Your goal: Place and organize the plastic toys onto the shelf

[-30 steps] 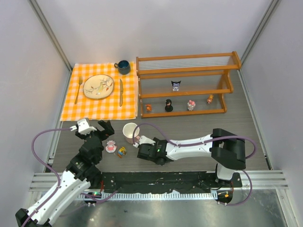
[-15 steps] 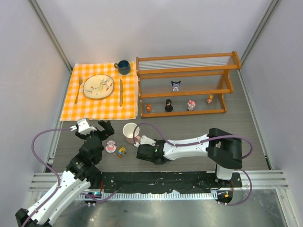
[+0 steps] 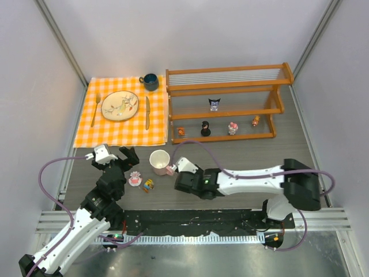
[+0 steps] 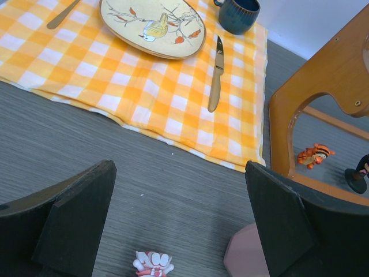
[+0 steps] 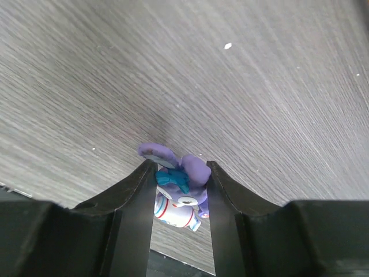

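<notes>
The wooden shelf [image 3: 226, 88] stands at the back right. It holds a purple-black toy [image 3: 214, 104] on the middle rail. An orange tiger [image 3: 180, 132], a black toy [image 3: 205, 128], a pink-white toy [image 3: 232, 128] and an orange toy [image 3: 255, 121] stand on the bottom rail. A pink-white toy [image 3: 135, 179] [image 4: 152, 263] and a yellow-orange toy [image 3: 149, 185] lie on the table. My left gripper [image 3: 118, 157] [image 4: 179, 225] is open above and behind the pink-white toy. My right gripper [image 3: 183, 183] [image 5: 179, 173] is shut on a purple-blue toy [image 5: 183, 183], just above the table.
A white-and-pink mug [image 3: 159, 162] stands between the two grippers. An orange checked cloth [image 3: 124, 130] at the back left carries a plate [image 3: 120, 105], a fork, a knife [image 3: 147, 112] and a dark blue cup [image 3: 150, 81]. The shelf's left post [image 4: 323, 86] shows in the left wrist view.
My right arm has swung its elbow out to the right, and its gripper has risen slightly with the purple-blue toy. The left arm has not moved.
</notes>
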Controlling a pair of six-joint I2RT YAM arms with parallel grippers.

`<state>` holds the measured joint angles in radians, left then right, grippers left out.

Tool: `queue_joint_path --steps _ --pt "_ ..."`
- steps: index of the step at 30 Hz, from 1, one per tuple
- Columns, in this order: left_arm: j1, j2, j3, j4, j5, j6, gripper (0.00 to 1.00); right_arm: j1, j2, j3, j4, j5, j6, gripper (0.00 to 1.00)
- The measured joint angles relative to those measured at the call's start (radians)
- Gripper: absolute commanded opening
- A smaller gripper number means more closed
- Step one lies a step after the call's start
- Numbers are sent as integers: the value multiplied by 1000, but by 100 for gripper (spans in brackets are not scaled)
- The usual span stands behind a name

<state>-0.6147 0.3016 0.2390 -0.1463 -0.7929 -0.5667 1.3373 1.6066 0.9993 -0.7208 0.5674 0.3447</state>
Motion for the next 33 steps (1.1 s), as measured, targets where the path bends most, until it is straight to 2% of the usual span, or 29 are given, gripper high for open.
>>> queue_joint_path --steps 11,20,22,25,33 --pt "0 -1 0 0 0 0 100 -155 -558 -274 232 40 99 1" --pt "0 2 0 1 1 0 100 -319 -978 -376 373 221 131 1" --pt "0 3 0 1 1 0 100 -358 -1007 -371 412 246 116 1" --pt "0 4 0 1 1 0 100 -449 -965 -349 453 234 80 1" --pt "0 4 0 2 1 0 100 -725 -795 -303 566 9 -25 1"
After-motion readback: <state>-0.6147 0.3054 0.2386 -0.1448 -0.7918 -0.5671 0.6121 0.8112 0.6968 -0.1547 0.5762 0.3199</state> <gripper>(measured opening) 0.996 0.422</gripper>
